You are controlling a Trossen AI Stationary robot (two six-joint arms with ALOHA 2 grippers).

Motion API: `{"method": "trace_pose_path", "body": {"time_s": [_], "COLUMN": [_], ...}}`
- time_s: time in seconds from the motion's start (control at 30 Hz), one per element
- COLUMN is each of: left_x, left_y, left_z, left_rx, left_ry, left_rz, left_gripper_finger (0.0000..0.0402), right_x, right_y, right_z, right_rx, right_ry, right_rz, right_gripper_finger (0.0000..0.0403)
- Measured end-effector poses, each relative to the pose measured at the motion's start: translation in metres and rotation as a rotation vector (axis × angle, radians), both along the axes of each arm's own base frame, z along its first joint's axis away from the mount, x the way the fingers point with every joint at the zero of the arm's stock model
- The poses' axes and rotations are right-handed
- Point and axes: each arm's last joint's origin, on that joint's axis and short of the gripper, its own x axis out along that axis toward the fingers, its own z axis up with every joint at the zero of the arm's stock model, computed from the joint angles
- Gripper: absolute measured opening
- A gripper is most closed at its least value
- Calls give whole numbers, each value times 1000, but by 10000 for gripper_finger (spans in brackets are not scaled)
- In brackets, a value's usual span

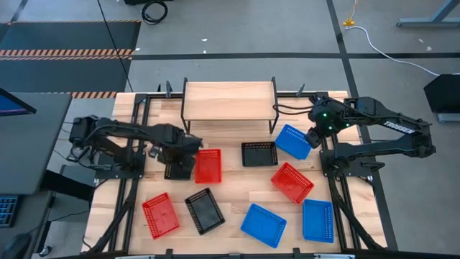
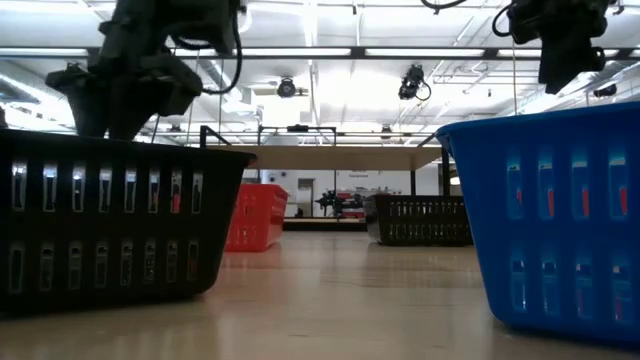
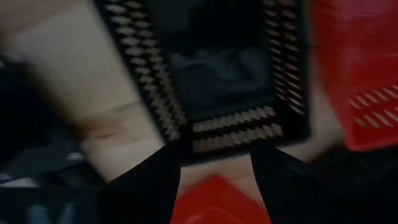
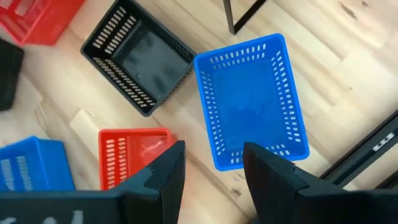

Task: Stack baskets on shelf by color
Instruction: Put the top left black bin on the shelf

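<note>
The blue basket (image 4: 252,99) under your right gripper (image 4: 211,163), by the bench's right rear corner, is light, stiff mesh (slippery plastic): pinch one rim wall. Its jaws are spread, empty; the left gripper's (image 3: 214,165) too, over a black basket (image 3: 211,74).

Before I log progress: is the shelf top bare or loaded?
Bare: the high view shows the shelf with no baskets on it.

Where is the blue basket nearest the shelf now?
In the high view, the blue basket lies on the table's right side, by the shelf's right legs, under the right gripper.
</note>
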Motion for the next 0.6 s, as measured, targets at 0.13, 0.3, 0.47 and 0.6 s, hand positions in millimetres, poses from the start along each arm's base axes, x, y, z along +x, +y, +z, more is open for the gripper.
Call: {"method": "trace_pose_path", "body": {"time_s": [0.13,0.3,0.47,0.6], "left_x": [-1,6,18,17], "left_y": [-12,-21,-35,-31], "left_z": [-2,-2,-5,-7], "left_rx": [4,-30,-48,-7], "left_ry": [11,-63,-163,-138], "left_rz": [16,32,-41,6], "left_gripper_finger": [205,203,203,202], "right_x": [-1,-4,-8,-12], "right_y": [0,1,2,3], "right_z": [0,1,3,4], "right_rx": [-20,-34,-46,-58], "right_ry": [7,-7,-24,-36], "right_rz": [45,60,69,69], "right_gripper_finger": [166,166,166,166]}}
